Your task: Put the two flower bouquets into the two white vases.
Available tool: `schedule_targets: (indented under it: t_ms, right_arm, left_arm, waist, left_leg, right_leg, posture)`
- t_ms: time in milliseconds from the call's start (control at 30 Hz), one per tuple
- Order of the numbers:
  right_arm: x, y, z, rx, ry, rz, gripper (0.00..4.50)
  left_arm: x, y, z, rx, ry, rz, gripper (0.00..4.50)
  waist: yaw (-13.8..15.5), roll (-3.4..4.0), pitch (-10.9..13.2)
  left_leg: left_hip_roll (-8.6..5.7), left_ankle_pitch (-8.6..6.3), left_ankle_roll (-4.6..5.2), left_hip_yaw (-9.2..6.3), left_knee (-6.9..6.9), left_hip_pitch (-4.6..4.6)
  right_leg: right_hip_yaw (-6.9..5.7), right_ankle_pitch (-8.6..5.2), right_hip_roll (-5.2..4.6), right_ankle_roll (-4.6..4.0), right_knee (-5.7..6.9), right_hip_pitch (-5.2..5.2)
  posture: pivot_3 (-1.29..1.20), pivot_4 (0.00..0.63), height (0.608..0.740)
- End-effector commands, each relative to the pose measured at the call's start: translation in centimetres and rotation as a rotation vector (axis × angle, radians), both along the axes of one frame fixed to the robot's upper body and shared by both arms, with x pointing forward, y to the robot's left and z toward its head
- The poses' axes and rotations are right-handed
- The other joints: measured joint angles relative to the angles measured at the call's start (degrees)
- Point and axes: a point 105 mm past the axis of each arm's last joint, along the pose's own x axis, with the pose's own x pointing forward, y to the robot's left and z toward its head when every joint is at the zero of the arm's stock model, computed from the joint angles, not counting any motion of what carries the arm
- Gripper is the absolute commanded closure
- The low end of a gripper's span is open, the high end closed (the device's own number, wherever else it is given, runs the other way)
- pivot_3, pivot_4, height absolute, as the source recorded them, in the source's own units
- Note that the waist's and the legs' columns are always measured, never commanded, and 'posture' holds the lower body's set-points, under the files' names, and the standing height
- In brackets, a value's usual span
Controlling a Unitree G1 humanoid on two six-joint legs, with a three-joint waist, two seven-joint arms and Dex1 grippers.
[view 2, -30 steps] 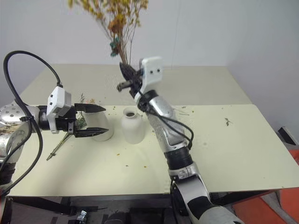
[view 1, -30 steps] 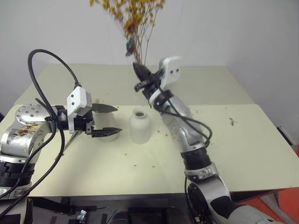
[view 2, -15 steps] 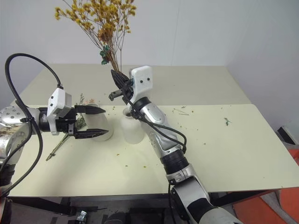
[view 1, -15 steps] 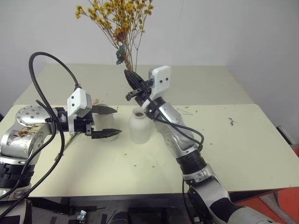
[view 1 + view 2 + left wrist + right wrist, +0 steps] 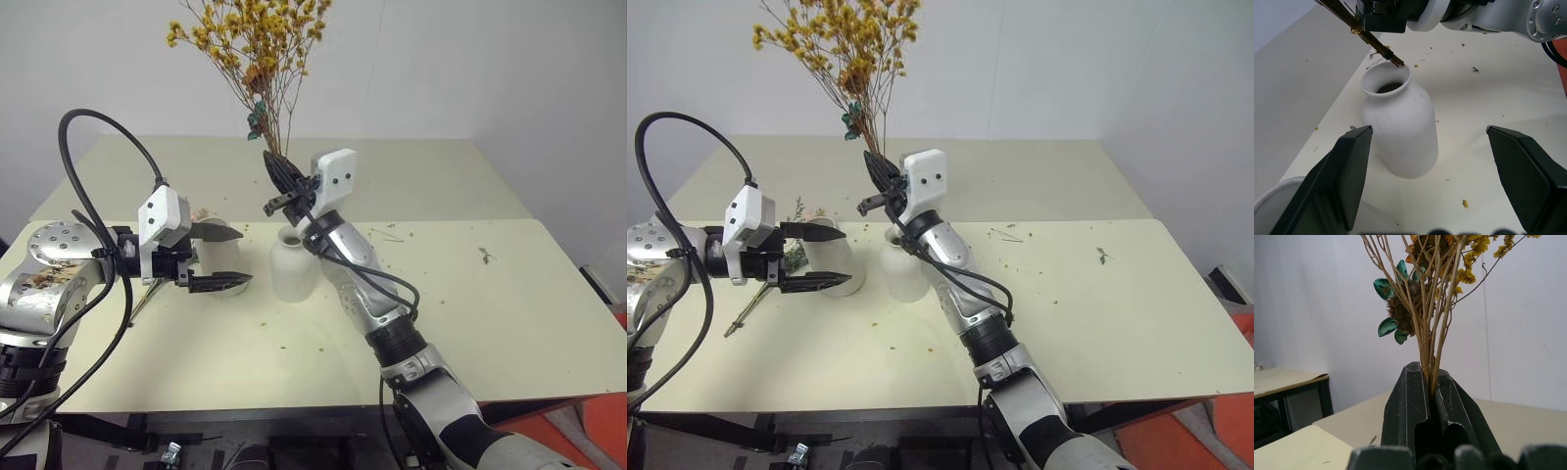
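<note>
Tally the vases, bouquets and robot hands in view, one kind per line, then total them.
Vases: 2, bottle vase, wide vase
Bouquets: 2, yellow bouquet, sprig bunch
Hands: 2, left hand, right hand
Total: 6

Lab-style test room, not a home.
Bare white walls (image 5: 509, 69), plain cream tables (image 5: 509, 294) pushed together, a second table (image 5: 1283, 382) at 9 o'clock in the right wrist view, loose black cable (image 5: 93, 147), orange floor (image 5: 588, 431) at 4 o'clock.
</note>
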Motion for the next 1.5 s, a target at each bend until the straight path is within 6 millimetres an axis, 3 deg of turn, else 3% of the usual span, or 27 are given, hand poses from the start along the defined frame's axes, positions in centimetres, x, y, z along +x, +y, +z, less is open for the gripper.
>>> schedule_targets:
  t_ms: [33, 400, 733, 1233, 1500]
  right_arm:
    - [-2.7, 4.4, 1.1, 0.13, 0.047, 0.149, 4.47]
    - [-3.4, 4.5, 2.5, 0.168, 0.03, 0.189, 4.47]
    - [-3.7, 4.7, 2.7, 0.167, 0.015, 0.197, 4.47]
    - [-1.7, 4.1, 2.4, 0.156, -0.021, 0.087, 4.47]
    - [-2.0, 4.1, 3.1, 0.178, -0.043, 0.092, 4.47]
  left_arm:
    - [-0.4, 0.1, 1.3, 0.001, -0.054, 0.001, 0.45]
    - [-0.4, 0.1, 1.2, -0.004, -0.054, 0.006, 0.45]
    - [-0.4, 0.1, 1.2, -0.006, -0.054, 0.008, 0.45]
    - [-0.7, 0.1, 1.0, -0.006, -0.05, 0.01, 0.45]
    - [-0.7, 0.0, 1.1, -0.005, -0.047, 0.01, 0.45]
  waist:
    - [0.0, 0.0, 0.0]
    - [-0.05, 0.0, 0.0]
    - [-0.03, 0.01, 0.0]
    - [0.01, 0.0, 0.0]
    - [-0.01, 0.0, 0.0]
  left_leg:
    - [0.0, 0.0, 0.0, 0.0, 0.0, 0.0]
    - [0.02, 0.0, 0.0, 0.0, -0.01, 0.0]
    - [0.02, 0.0, 0.0, 0.0, -0.02, -0.03]
    - [0.02, 0.0, 0.0, 0.01, -0.02, 0.03]
    - [0.01, 0.0, 0.0, 0.0, -0.05, -0.04]
  right_leg:
    - [0.0, 0.0, 0.0, 0.0, 0.0, 0.0]
    - [0.01, 0.0, 0.01, -0.01, 0.01, -0.01]
    - [0.0, 0.0, 0.01, -0.01, 0.0, -0.04]
    - [0.01, 0.0, 0.01, -0.02, 0.0, 0.01]
    - [0.01, 0.0, 0.01, -0.03, -0.03, -0.05]
  posture:
    - [0.0, 0.15, 0.74]
    - [0.0, 0.15, 0.74]
    - [0.0, 0.15, 0.74]
    - [0.0, 0.15, 0.74]
    - [0.0, 0.15, 0.74]
